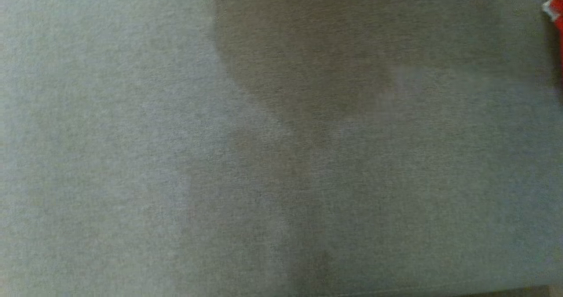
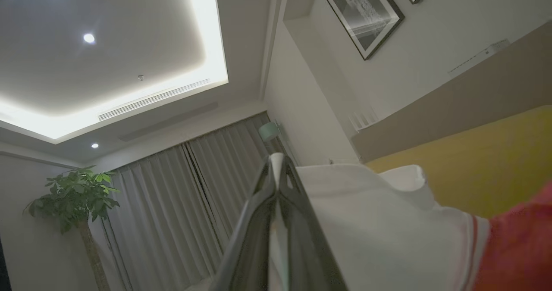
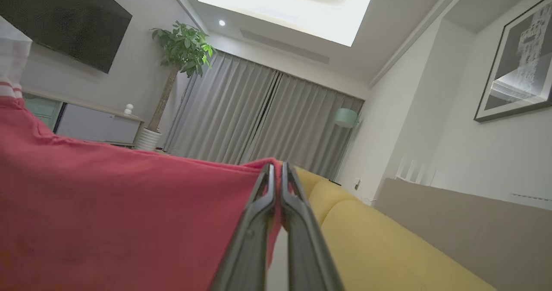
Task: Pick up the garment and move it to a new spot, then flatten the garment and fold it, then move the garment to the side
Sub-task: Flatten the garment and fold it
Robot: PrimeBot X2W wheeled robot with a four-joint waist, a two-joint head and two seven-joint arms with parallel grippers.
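Observation:
The garment is red with white parts. In the head view a small red and white piece of another garment (image 1: 556,11) shows at the top right edge. In the left wrist view my left gripper (image 2: 279,170) is shut on a white part of the garment (image 2: 379,230), whose red cloth lies at the lower right. The right wrist view has my right gripper (image 3: 277,170) shut on the edge of the red garment (image 3: 120,213), which spreads out to the left, with a white striped cuff at the far left.
A grey fabric surface (image 1: 220,178) lies below the head camera. A yellow cushion (image 3: 379,248) and a grey-beige headboard (image 3: 465,226) lie to the right. A potted plant (image 3: 181,49), grey curtains (image 3: 258,118), a dark screen (image 3: 60,19) and framed pictures (image 2: 364,15) line the walls.

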